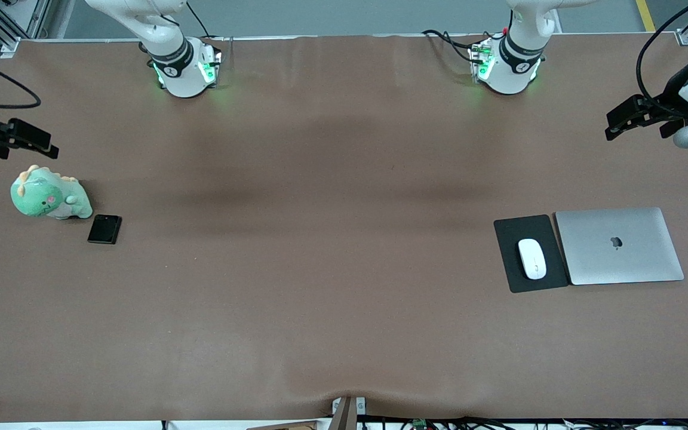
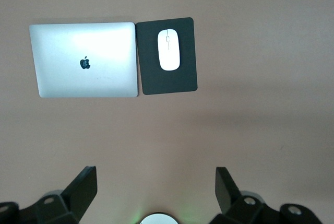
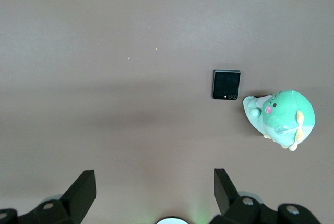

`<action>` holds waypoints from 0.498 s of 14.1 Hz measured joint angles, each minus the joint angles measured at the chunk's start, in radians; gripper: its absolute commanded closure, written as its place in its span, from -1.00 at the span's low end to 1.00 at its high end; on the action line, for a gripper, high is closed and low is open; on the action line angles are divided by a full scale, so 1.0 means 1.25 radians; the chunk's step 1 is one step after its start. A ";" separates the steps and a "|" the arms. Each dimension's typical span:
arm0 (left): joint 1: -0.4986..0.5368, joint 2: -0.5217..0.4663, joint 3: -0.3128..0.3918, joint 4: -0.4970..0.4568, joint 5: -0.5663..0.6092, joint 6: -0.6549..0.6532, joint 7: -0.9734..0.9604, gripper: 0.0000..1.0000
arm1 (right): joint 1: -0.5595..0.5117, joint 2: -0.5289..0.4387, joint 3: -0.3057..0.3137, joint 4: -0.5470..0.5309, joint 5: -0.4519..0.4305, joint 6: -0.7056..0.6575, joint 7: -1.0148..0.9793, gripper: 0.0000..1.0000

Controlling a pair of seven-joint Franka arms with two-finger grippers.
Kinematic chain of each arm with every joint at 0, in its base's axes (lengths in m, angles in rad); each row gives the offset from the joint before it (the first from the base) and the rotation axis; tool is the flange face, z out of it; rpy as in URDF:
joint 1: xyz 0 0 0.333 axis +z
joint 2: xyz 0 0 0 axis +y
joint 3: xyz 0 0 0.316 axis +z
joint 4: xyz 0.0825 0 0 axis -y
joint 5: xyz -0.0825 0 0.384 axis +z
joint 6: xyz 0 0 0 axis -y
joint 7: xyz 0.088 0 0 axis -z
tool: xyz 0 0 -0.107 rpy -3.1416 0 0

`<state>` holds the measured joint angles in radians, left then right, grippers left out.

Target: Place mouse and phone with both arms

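Observation:
The white mouse (image 1: 532,258) lies on a dark grey pad (image 1: 508,239) at the left arm's end of the table. It also shows in the left wrist view (image 2: 169,49), on the pad (image 2: 185,75). The black phone (image 1: 105,229) lies flat at the right arm's end and shows in the right wrist view (image 3: 226,84). My left gripper (image 1: 636,122) (image 2: 155,182) hangs open and empty, high over bare table, apart from the mouse. My right gripper (image 1: 21,138) (image 3: 155,182) hangs open and empty, high over bare table, apart from the phone.
A closed silver laptop (image 1: 619,245) (image 2: 83,59) lies beside the pad, toward the table's end. A green plush dinosaur (image 1: 48,194) (image 3: 282,117) sits beside the phone. The two arm bases (image 1: 183,65) (image 1: 505,65) stand along the table's back edge.

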<state>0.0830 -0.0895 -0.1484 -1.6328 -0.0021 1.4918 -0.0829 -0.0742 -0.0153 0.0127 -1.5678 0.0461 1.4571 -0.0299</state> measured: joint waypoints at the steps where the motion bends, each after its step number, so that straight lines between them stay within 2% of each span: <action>1: 0.002 0.000 0.000 0.000 0.000 0.000 0.000 -1.00 | -0.001 -0.006 0.003 0.000 -0.002 -0.005 0.001 -1.00; 7: 0.005 -0.002 0.001 0.007 0.000 -0.002 0.001 -1.00 | -0.006 -0.024 0.001 0.000 -0.005 -0.049 0.033 -1.00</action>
<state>0.0898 -0.0918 -0.1474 -1.6244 -0.0021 1.4893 -0.0822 -0.0820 -0.0458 0.0141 -1.5678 0.0393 1.3962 0.0108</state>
